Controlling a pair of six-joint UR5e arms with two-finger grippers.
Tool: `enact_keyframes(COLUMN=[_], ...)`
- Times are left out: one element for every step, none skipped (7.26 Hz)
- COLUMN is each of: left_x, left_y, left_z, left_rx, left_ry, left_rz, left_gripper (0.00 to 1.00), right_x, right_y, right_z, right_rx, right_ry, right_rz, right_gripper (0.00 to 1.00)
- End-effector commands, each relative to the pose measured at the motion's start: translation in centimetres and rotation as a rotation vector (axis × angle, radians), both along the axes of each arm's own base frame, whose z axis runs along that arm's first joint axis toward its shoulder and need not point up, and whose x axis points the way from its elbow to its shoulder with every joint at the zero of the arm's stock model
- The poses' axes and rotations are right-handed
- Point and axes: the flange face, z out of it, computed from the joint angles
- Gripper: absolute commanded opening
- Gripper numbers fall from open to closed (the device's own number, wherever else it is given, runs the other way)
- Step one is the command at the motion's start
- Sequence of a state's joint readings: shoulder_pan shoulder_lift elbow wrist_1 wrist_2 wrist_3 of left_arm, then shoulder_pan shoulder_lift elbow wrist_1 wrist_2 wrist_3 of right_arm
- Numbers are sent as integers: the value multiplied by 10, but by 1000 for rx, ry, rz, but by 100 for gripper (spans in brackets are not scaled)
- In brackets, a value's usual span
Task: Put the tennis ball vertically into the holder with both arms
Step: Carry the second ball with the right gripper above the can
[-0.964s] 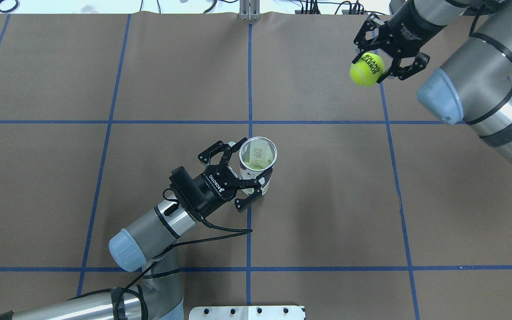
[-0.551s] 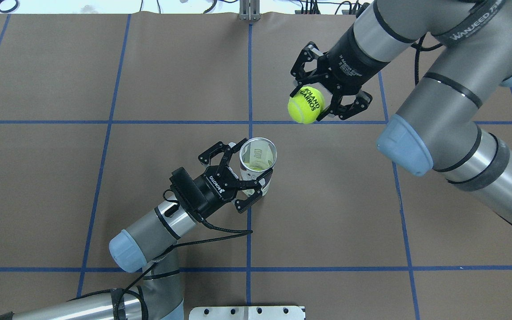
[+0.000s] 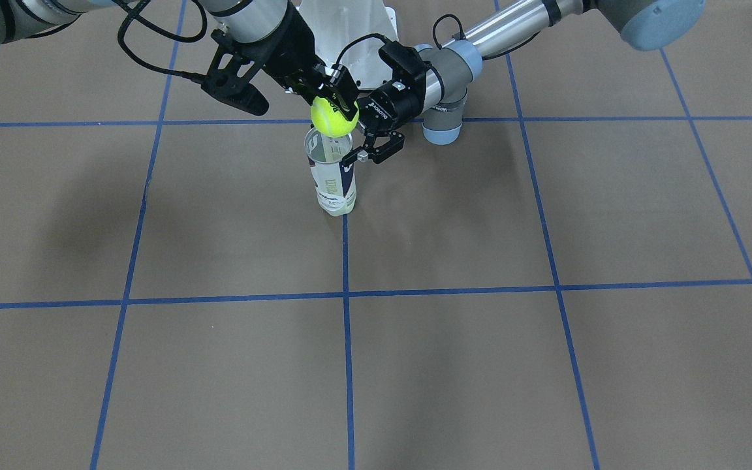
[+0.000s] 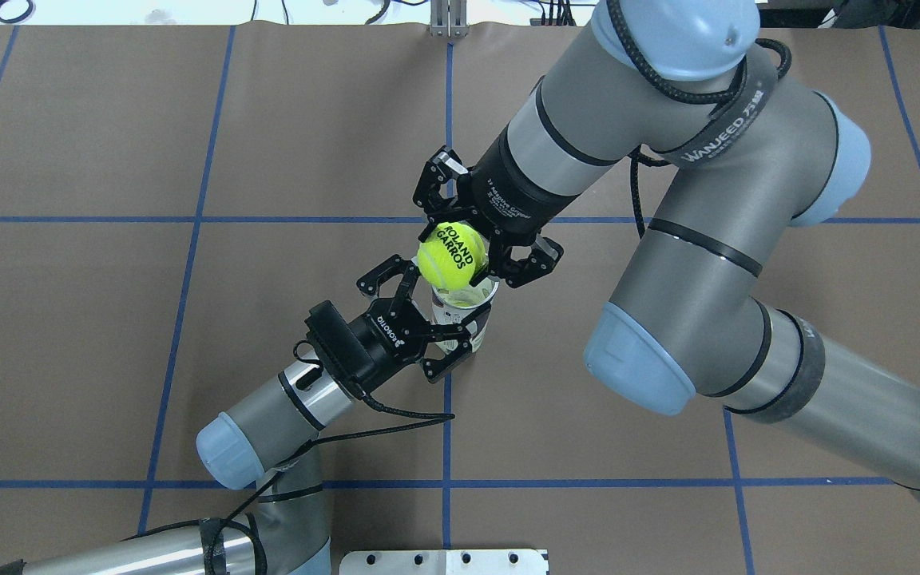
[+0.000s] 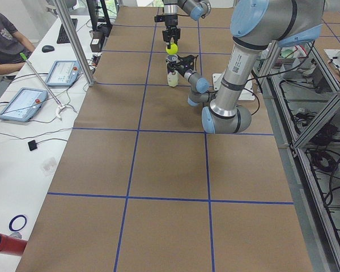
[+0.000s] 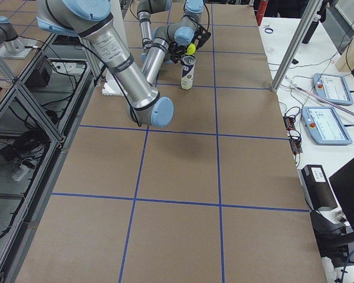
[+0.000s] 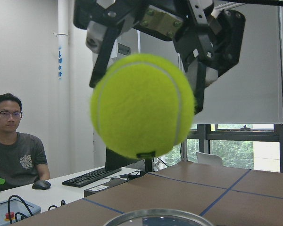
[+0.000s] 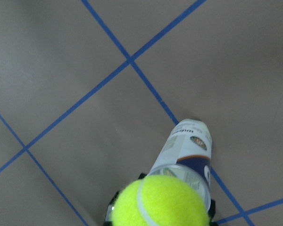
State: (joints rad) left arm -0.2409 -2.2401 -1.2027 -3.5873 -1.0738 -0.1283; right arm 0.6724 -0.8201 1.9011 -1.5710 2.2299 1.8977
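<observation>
Gripping the tennis ball [image 4: 446, 254], the right gripper [image 4: 454, 260] hangs directly over the upright holder [image 3: 333, 183], which the left gripper [image 4: 446, 311] clamps below.

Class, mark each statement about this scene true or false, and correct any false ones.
1. The right tool holds the tennis ball. True.
2. The tennis ball sits inside the holder. False: it hangs just above the holder's open mouth.
3. The holder lies on its side. False: it stands upright on the table.
4. The left tool grips the holder from the side. True.
</observation>
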Motion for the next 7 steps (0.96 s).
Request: enact_keyframes(left_x=[0,0,0,0,0,-1,0], left_y=[0,-1,0,-1,0,-1,0], left_z=[-1,-1,-1,-1,-2,-2,-1], left_rx=[0,0,0,1,0,0,0], left_ry=[2,2,1,1,3,3,4], left_rz=[0,-1,-2,-2,-2,-3,-1], left_gripper=[84,84,84,84,84,84,84], right_x=[-7,-7,-6,-9,-10,-10,-12], right_y=[3,1,-3,-5,-6,-6,-7], right_z=[10,15,17,21,24,28,30], right_rx=[0,0,-3,-9,-13,-18,-12], right_ry=[18,25,30,38,43,48,52], right_rz=[-2,0,6,6,6,5,2], right_gripper=[0,0,0,0,0,0,0])
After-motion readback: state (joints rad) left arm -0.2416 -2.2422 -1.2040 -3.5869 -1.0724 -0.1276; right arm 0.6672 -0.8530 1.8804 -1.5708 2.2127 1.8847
